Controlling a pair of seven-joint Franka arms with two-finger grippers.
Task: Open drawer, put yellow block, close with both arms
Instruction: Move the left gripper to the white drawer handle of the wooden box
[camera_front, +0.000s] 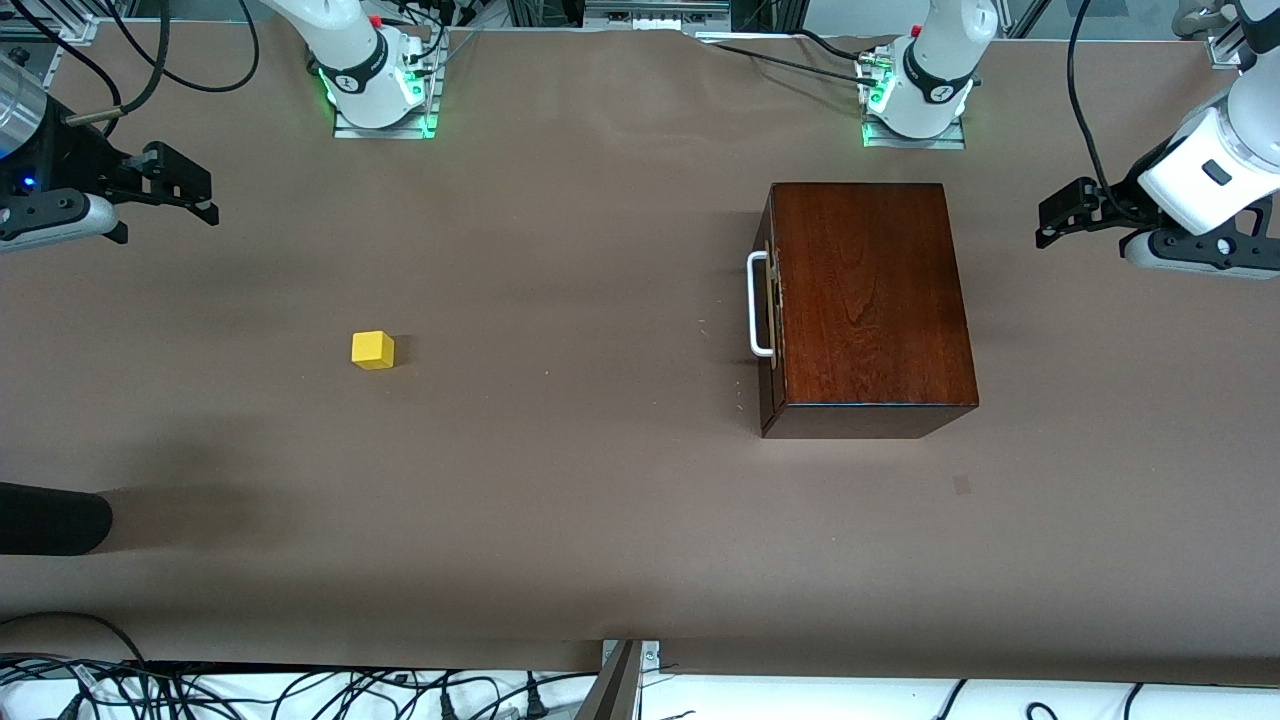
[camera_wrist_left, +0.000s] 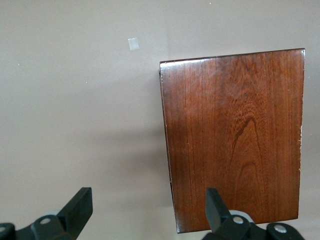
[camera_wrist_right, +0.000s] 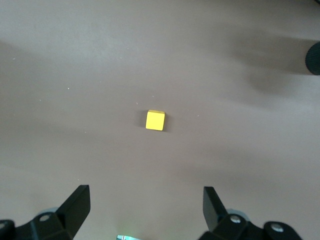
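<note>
You see the wooden box (camera_front: 868, 305) sitting in the right half of the front view, toward the left arm's end of the table (camera_front: 600, 500). Its drawer (camera_front: 768, 300) is pushed fully in, and the white handle (camera_front: 757, 304) on the drawer front faces the middle of the table. The yellow block (camera_front: 373, 350) rests alone on the brown surface in the left-centre of the front view, well apart from the box and toward the right arm's end.

Your left gripper (camera_front: 1052, 222) hangs at the right edge of the front view, up in the air over bare table beside the box. In the left wrist view its fingers (camera_wrist_left: 80, 209) are spread wide, with the box top (camera_wrist_left: 235, 135) partly below them and nothing between them.

Your right gripper (camera_front: 200, 200) hangs at the upper left of the front view. Its fingers (camera_wrist_right: 77, 205) are likewise spread wide and empty, and the block (camera_wrist_right: 155, 120) lies on the table in the middle of that wrist view.
</note>
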